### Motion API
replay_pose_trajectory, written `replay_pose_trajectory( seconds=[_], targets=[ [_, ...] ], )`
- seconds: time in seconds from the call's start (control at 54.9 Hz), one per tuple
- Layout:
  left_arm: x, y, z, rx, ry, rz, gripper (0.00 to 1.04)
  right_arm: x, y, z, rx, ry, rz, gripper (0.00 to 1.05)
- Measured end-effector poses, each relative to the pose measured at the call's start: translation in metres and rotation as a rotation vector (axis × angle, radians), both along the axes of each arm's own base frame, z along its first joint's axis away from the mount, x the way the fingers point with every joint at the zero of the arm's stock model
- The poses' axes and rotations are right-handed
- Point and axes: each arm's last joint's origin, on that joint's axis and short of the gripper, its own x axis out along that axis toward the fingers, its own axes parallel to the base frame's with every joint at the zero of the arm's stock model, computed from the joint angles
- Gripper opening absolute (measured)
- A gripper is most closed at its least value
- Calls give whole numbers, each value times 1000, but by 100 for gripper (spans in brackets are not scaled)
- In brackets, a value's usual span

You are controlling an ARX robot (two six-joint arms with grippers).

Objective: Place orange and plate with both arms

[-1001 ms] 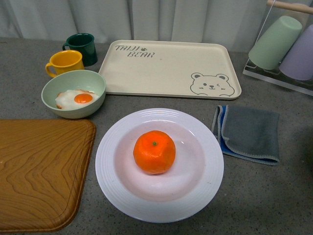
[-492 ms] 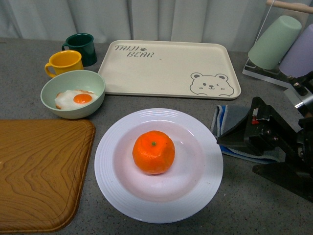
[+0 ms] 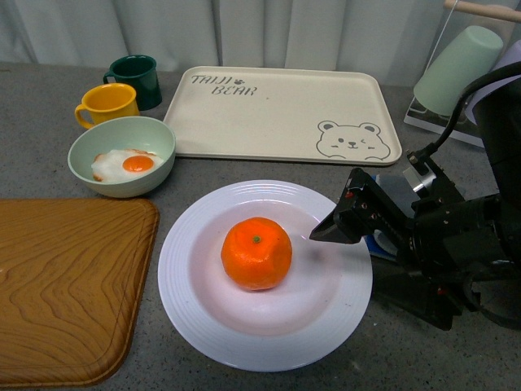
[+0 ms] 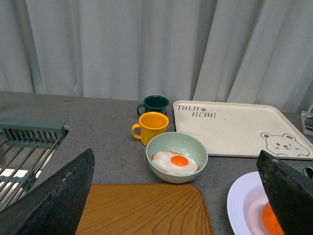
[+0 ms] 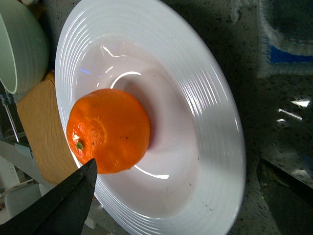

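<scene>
The orange [image 3: 256, 252] sits in the middle of the white ridged plate [image 3: 195, 301] at the front centre of the table. My right gripper [image 3: 342, 261] is open, with one finger over the plate's right rim, a little apart from the orange. In the right wrist view the orange [image 5: 108, 131] lies in the plate [image 5: 210, 98], and the plate's rim runs between the open gripper's [image 5: 176, 166] fingers. My left gripper [image 4: 175, 154] is open and empty, held high to the left. It is out of the front view. Its view shows the plate's edge [image 4: 239, 200] and a bit of the orange [image 4: 268, 220].
A pale green bowl [image 3: 122, 155] with a fried egg stands left of the plate, with a yellow mug [image 3: 106, 103] and a dark green mug [image 3: 138, 77] behind it. A wooden tray [image 3: 65, 285] lies front left, a cream bear tray [image 3: 277, 114] behind. A grey cloth [image 5: 286, 39] lies right of the plate, a cup rack [image 3: 464, 65] far right.
My right arm has come into view from the right and moved left until its open jaws reach the plate's right rim. The orange and plate have stayed put.
</scene>
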Motion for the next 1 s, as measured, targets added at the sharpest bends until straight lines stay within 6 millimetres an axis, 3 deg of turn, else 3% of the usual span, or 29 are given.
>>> replay_pose_trajectory(
  seconds=[0.2, 0.692, 1.001],
  targets=[
    [0, 0, 0, 0, 0, 0, 98, 6, 9, -7, 18, 44, -24, 94],
    [0, 0, 0, 0, 0, 0, 98, 10, 0, -15, -77, 171, -52, 23],
    [0, 0, 0, 0, 0, 0, 98, 20, 0, 6, 5, 81, -27, 7]
  ],
)
